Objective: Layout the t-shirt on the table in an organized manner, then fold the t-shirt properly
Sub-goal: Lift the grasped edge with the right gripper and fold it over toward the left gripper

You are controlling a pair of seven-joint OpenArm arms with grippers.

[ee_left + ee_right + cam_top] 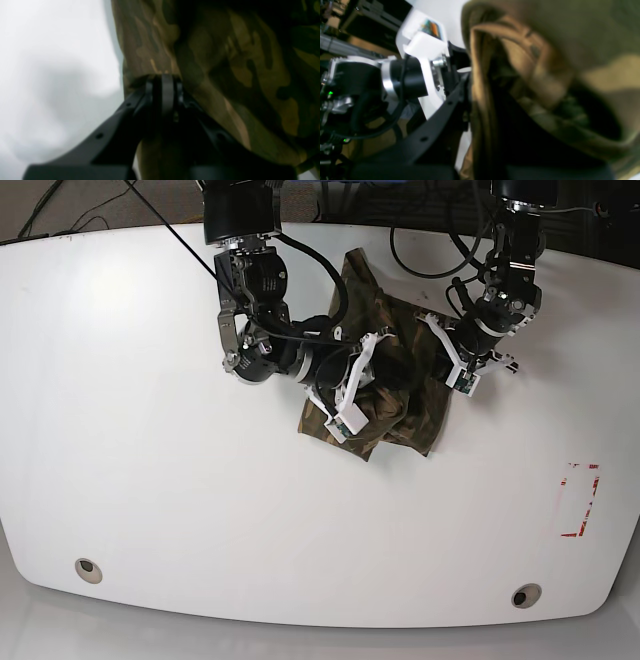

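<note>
The t-shirt wears a camouflage print of dark green, brown and tan streaks. The table is glossy white, with a red-marked rectangle near one edge and two grey round grommet holes. The left gripper is black; the arms show black bodies with white brackets and silver joints.

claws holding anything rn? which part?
Both hold the t-shirt. Left claw is shut on a cloth edge; right claw is bunched in the fabric, exact part unclear.
</note>
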